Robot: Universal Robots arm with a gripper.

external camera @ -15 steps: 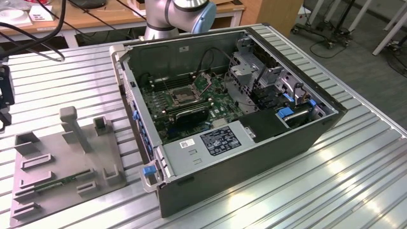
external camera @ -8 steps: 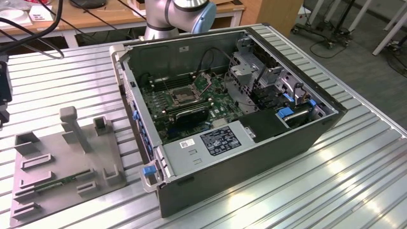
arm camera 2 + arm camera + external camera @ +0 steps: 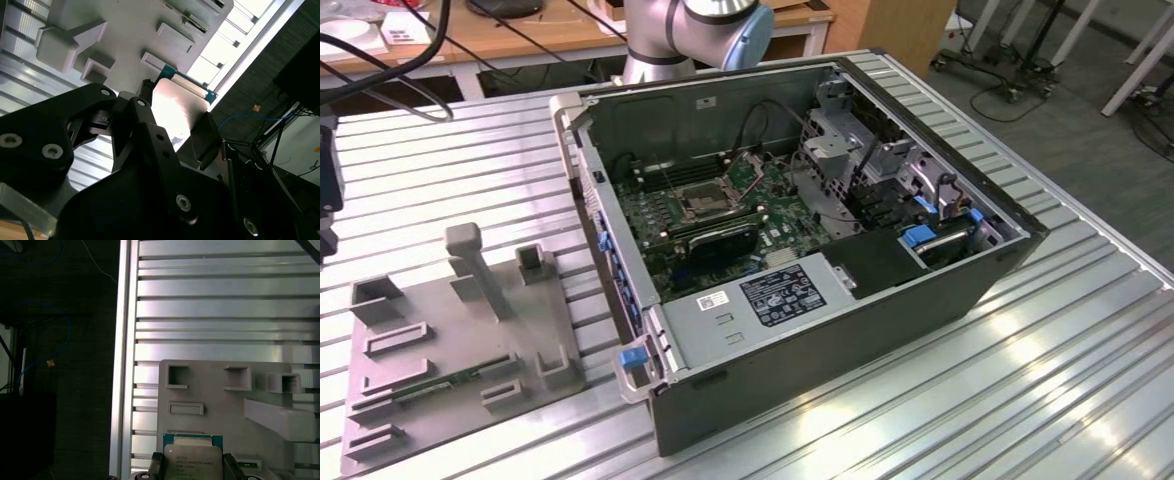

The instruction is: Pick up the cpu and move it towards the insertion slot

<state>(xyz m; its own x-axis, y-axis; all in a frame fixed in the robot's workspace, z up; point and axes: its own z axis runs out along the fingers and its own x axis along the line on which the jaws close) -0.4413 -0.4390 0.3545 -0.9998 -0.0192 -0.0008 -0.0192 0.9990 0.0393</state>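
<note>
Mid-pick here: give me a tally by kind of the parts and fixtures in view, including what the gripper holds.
cpu, held in the gripper: 1
insertion slot: 1
computer case: 1
grey fixture plate: 1
green circuit strip on that plate: 1
Total: 5

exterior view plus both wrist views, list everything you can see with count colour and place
cpu: one, silvery top with green edge, held in the gripper, grey fixture behind it
insertion slot: one, dark with metal frame, on the green board inside the case
computer case: one, black, open, on the table
grey fixture: one, grey, on the table at the exterior view's left of the case
table: one, silver, slatted
gripper: one, black, shut on the cpu
robot arm: one, grey with blue cap, behind the case
</note>
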